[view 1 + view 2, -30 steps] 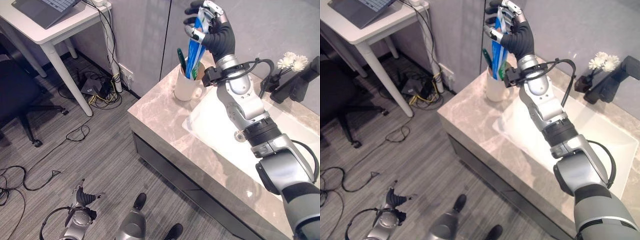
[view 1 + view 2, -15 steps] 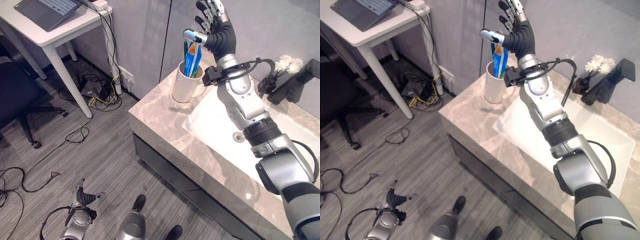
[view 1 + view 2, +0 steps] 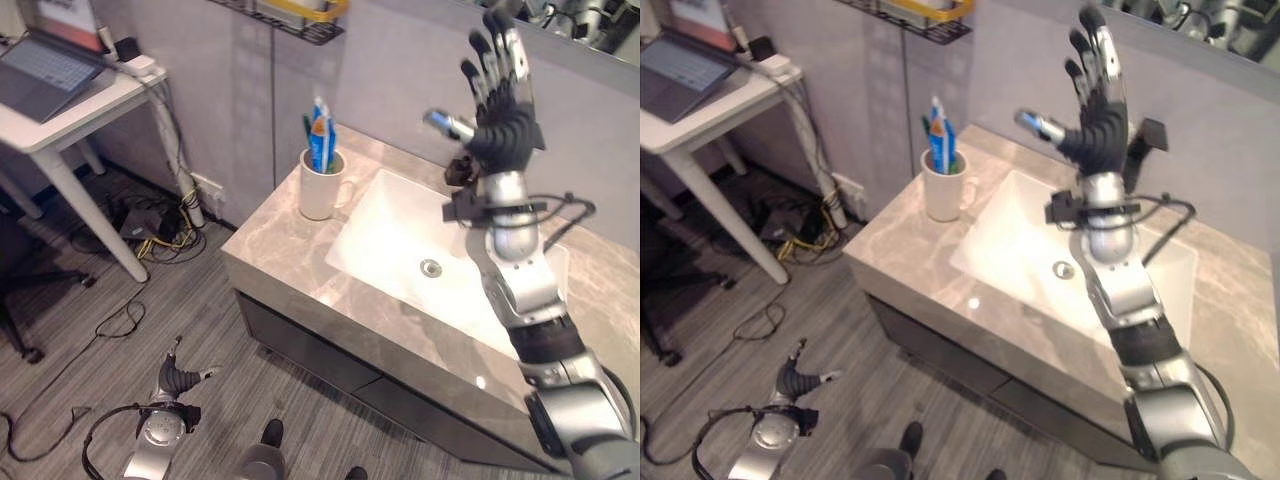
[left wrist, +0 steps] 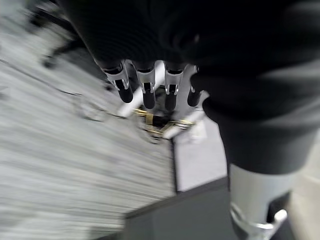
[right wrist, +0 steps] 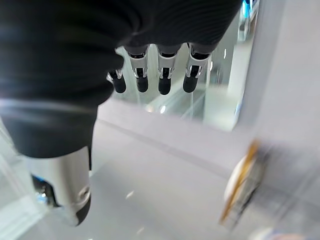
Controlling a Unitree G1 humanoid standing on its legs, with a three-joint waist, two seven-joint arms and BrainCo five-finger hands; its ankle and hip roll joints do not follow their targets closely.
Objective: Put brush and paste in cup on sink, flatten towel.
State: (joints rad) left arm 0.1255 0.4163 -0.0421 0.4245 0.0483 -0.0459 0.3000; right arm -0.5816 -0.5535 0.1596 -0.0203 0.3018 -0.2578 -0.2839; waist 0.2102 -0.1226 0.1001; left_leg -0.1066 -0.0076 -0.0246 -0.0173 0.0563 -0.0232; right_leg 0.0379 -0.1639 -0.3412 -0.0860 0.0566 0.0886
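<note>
A white cup (image 3: 316, 193) stands on the marble counter (image 3: 278, 262) at the left of the sink basin (image 3: 395, 232). A blue toothpaste tube (image 3: 321, 143) and a green toothbrush (image 3: 308, 126) stick up out of the cup. My right hand (image 3: 498, 122) is raised high over the basin, well to the right of the cup, fingers (image 5: 150, 75) straight and spread, holding nothing. Low beside the floor hangs my left hand (image 3: 177, 381), its fingers (image 4: 145, 91) relaxed and empty.
A white desk (image 3: 62, 112) with a laptop (image 3: 44, 65) stands at the left, with cables and a power strip (image 3: 150, 222) on the floor under it. A wire shelf (image 3: 290, 18) hangs on the wall above the cup. The drain (image 3: 431, 267) sits mid-basin.
My right hand has let go of the toothpaste, which now stands in the cup, and has lifted away to the right with open fingers. The camera has shifted too.
</note>
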